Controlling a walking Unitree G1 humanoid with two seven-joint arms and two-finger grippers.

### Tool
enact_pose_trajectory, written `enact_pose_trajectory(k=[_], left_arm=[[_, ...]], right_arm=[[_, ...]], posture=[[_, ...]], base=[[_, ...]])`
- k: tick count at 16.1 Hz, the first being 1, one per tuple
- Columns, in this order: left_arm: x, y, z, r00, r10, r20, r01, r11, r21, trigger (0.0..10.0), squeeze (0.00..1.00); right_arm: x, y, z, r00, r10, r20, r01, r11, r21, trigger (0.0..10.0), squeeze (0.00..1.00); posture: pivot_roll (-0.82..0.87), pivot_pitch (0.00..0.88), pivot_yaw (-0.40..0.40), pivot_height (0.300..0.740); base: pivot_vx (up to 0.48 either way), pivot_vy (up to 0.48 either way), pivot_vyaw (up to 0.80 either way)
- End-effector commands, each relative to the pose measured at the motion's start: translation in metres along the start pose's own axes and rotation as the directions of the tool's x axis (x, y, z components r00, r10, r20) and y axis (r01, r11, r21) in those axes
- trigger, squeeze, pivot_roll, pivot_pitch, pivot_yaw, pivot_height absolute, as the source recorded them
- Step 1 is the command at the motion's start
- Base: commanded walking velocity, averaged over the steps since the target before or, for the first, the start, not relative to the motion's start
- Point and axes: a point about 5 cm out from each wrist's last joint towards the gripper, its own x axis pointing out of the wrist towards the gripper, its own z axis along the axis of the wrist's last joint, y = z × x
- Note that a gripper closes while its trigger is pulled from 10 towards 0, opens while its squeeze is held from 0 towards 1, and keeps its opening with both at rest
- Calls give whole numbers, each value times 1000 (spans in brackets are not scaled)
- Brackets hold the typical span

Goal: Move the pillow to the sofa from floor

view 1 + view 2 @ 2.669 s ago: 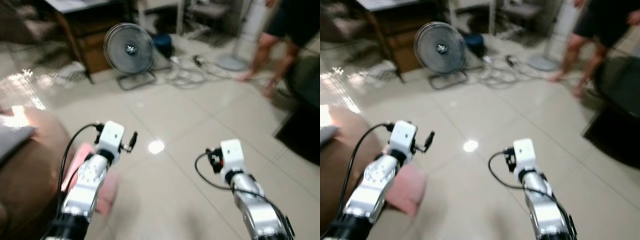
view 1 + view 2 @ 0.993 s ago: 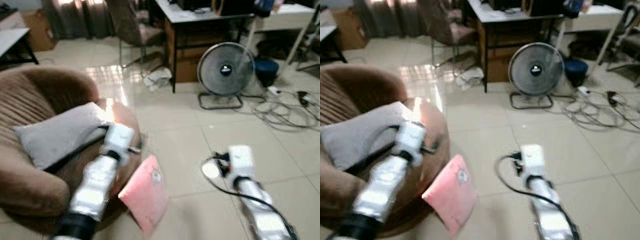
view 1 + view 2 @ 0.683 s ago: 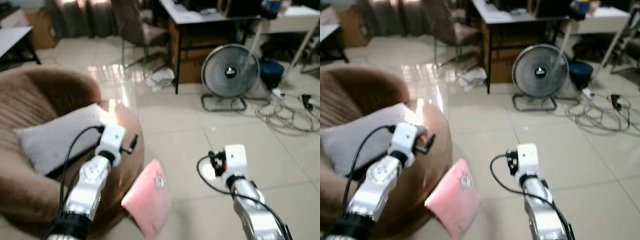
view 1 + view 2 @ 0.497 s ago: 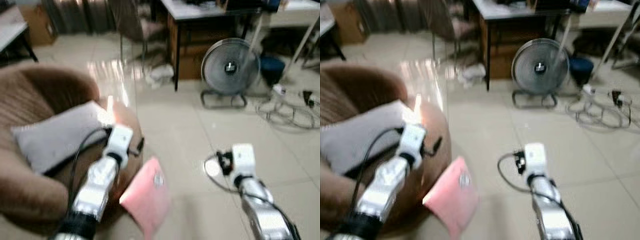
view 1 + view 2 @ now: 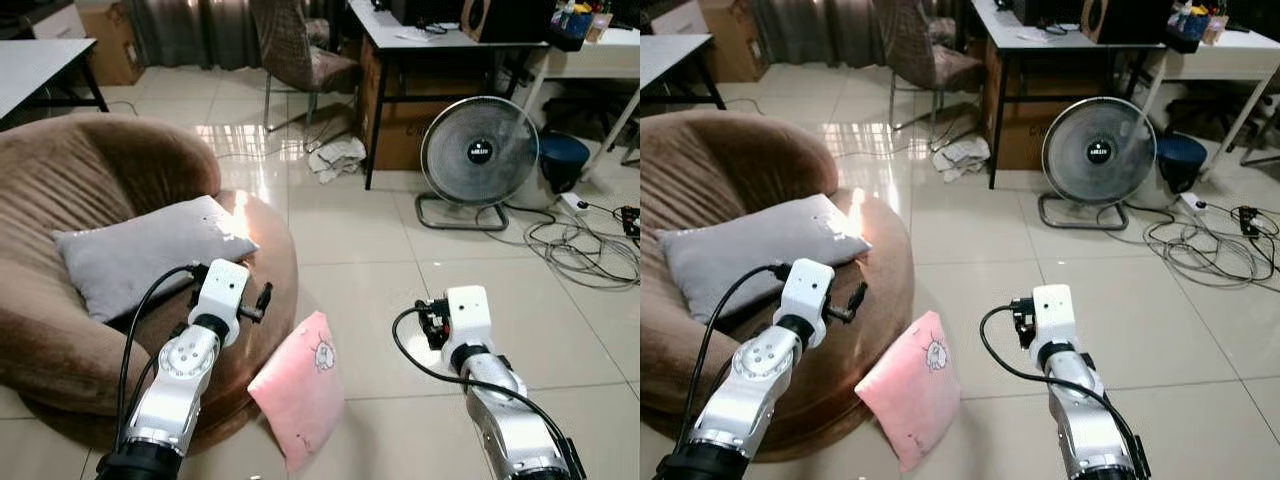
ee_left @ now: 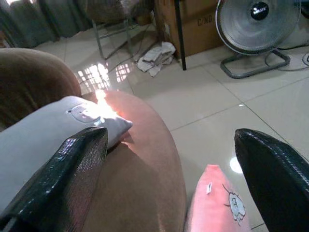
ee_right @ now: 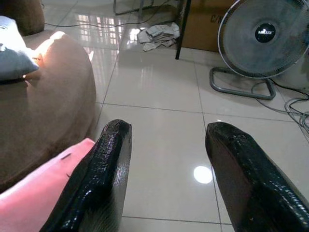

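A pink pillow (image 5: 298, 390) stands on the tiled floor, leaning against the front of the round brown sofa (image 5: 60, 190). A grey pillow (image 5: 150, 250) lies on the sofa seat. My left arm (image 5: 215, 300) is raised over the sofa's front edge, above and to the left of the pink pillow. Its gripper (image 6: 169, 135) is open and holds nothing, with the pink pillow (image 6: 217, 203) below it. My right arm (image 5: 465, 320) is held up to the right of the pillow. Its gripper (image 7: 168, 128) is open and empty over bare tiles, with the pink pillow (image 7: 34, 193) off to one side.
A floor fan (image 5: 480, 152) stands ahead on the right, with tangled cables (image 5: 590, 250) on the floor beside it. Behind are a dark-legged desk (image 5: 450, 30), a chair (image 5: 305, 60) and a crumpled cloth (image 5: 338, 158). A white table (image 5: 40, 60) is at the far left.
The camera has swung left from the fan and a person's legs to the sofa and both pillows. My arms keep the same raised pose. The pillows have not moved.
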Motion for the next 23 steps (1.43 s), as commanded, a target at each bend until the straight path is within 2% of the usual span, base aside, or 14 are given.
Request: enact_pose_trajectory(k=[1, 4, 13, 19, 23], left_arm=[[1, 1, 6, 1000, -8, 28, 8, 1000, 14, 10000, 0], [5, -1, 13, 998, -24, 55, 22, 999, 37, 10000, 0], [8, -3, 17, 997, -32, 69, 30, 999, 31, 10000, 0], [9, -5, 21, 994, -62, 91, 60, 998, 32, 10000, 0], [10, -7, 22, 992, -78, 98, 76, 997, 27, 10000, 0]], right_arm=[[-1, -2, -1, 1000, -14, 0, 14, 1000, 6, 10000, 0], [-2, -5, -1, 1000, -27, 4, 27, 1000, 8, 10000, 0], [-5, -6, -3, 999, -39, 2, 39, 999, 14, 10000, 0], [-5, -5, -1, 999, -40, 7, 40, 999, 12, 10000, 0], [-5, -5, -1, 999, -40, 7, 40, 999, 11, 10000, 0]], posture=[[-5, 0, 25, 712], [-16, 0, 36, 687], [-22, 0, 40, 587], [-26, 0, 43, 577], [-28, 0, 43, 577]], base=[[0, 0, 0], [0, 0, 0], [0, 0, 0], [0, 0, 0], [308, 0, 0]])
